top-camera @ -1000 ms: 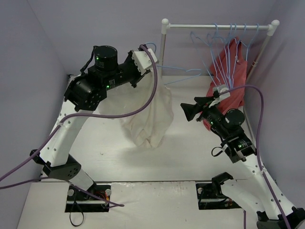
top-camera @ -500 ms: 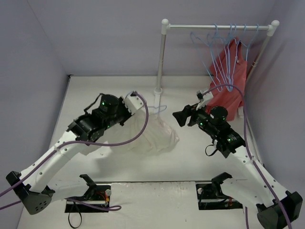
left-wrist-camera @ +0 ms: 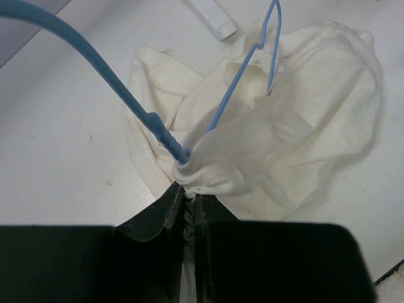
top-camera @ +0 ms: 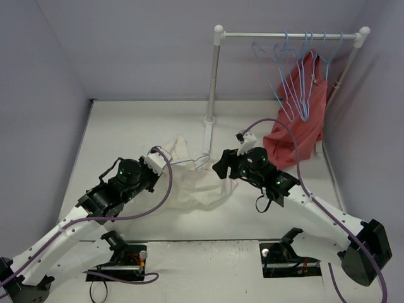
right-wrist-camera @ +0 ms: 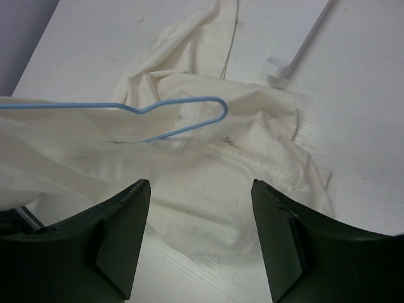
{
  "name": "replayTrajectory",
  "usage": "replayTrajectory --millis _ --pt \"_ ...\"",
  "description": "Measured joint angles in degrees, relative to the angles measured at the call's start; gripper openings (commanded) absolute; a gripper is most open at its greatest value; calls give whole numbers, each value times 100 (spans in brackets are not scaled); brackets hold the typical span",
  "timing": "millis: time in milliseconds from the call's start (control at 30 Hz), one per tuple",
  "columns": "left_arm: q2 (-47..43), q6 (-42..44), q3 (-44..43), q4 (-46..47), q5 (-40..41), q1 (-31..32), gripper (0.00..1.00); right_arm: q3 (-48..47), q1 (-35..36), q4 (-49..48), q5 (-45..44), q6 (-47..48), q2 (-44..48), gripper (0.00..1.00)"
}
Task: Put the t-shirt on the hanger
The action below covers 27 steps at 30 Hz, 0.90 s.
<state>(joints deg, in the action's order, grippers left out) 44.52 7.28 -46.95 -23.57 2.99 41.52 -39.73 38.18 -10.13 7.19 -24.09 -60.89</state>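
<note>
While left end effector (left-wrist-camera: 187, 194) clenches t-shirt (left-wrist-camera: 303, 126) bunched at hanger (left-wrist-camera: 153, 118), right end effector (right-wrist-camera: 201, 186) gapes above cloth, table (left-wrist-camera: 63, 158) showing all round

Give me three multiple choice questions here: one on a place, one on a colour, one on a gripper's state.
1. The t-shirt lies: A on a chair; B on the table; C in a basket.
2. The hanger is: A black; B red; C light blue.
3. The right gripper is: A open; B shut on the hanger; C shut on cloth.
B, cloth spreads over the tabletop; C, blue wire shows against the cloth; A, its fingers stand apart, empty.
</note>
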Motion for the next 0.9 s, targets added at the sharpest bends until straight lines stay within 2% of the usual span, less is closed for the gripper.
replayTrajectory --millis 233,467,900 --pt "-155 -600 317 27 285 0 0 -66 531 -35 -466 -408 -700 55" --pt "-150 -1058 358 29 332 0 0 -570 1014 -97 -945 -665 -1529 55" --pt "-150 -1354 364 15 728 0 0 -1060 1068 -403 -1513 -947 -2475 54"
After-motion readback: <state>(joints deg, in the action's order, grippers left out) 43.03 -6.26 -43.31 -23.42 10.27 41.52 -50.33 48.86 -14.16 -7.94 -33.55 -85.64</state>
